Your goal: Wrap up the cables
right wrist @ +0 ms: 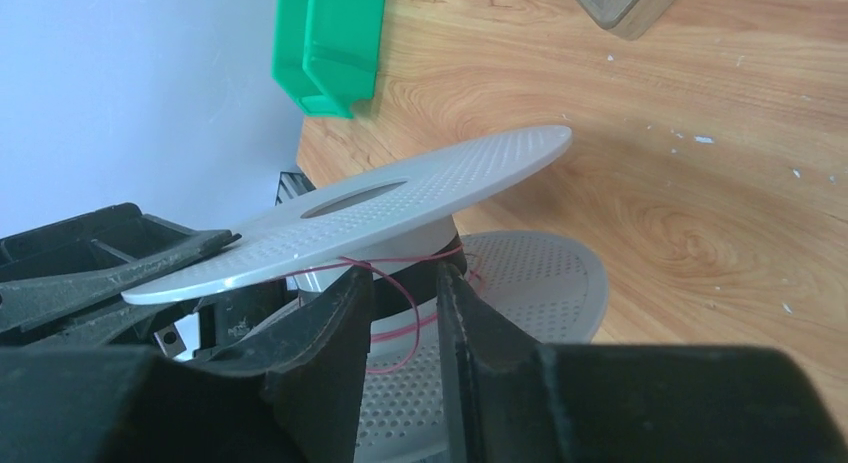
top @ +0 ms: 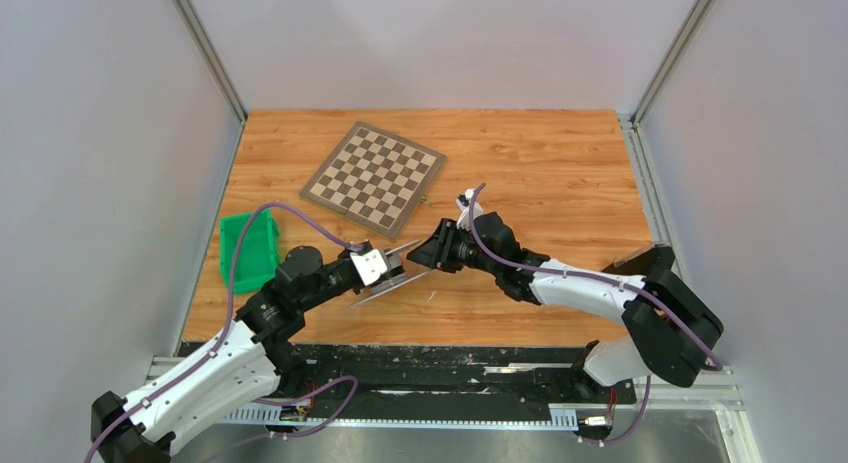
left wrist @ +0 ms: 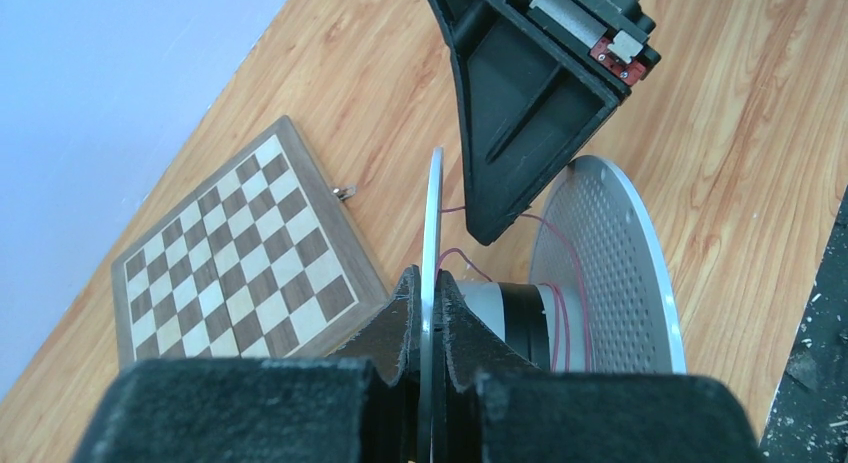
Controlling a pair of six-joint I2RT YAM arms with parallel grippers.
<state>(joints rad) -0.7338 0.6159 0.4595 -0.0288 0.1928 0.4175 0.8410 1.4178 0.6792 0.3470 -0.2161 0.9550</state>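
Clamping one thin flange of the grey spool (left wrist: 610, 273) by its rim, the left gripper (left wrist: 428, 283) holds it tilted over the middle of the desk (top: 540, 163), with the thin red cable (right wrist: 400, 283) lying in a few loose turns round the hub between the two flanges. The right gripper (right wrist: 425, 273) sits at the hub, its jaws narrowly apart, and the cable crossing that gap does not look pinched. With nothing keeping tension, the turns could slacken and spring off the hub, a finger could snag a loop on leaving, or the rim-only hold could let the spool pivot.
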